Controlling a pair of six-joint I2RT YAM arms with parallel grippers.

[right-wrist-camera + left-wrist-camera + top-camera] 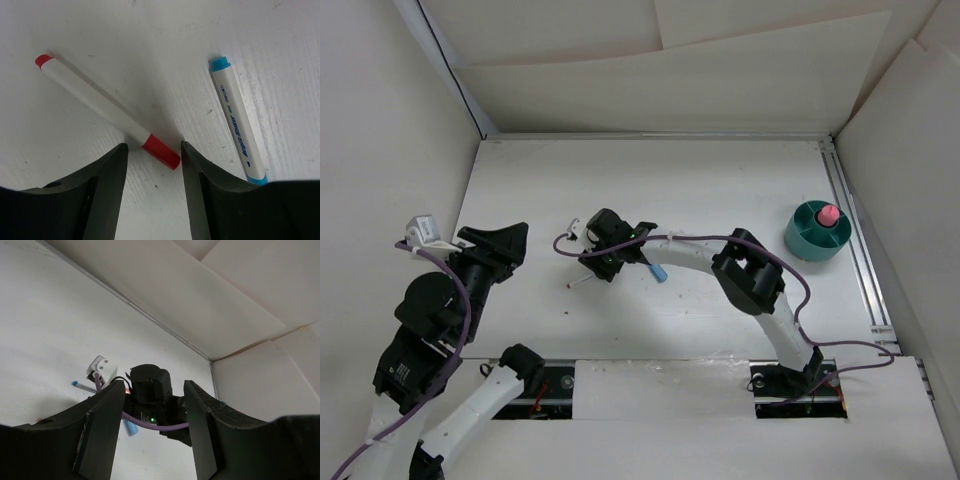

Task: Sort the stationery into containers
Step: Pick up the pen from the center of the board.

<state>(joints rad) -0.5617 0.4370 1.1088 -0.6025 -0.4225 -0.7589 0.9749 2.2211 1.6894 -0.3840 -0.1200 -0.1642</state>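
My right gripper (604, 262) reaches left over the table's middle and points down. In the right wrist view the right gripper (153, 150) is open, and the red cap end of a thin red-white pen (95, 102) lies on the table between its fingertips, not gripped. A blue-white pen (236, 125) lies just right of the fingers. A light blue capsule (659, 271) rests beside that gripper. The teal round container (817, 232) stands far right with a pink piece (828, 213) in it. My left gripper (513, 246) hovers at the left, open and empty.
White walls enclose the table on the left, back and right. A metal rail (855, 230) runs along the right edge by the container. In the left wrist view the left gripper (152, 407) faces the right arm's wrist (150, 390) and its purple cable (150, 426).
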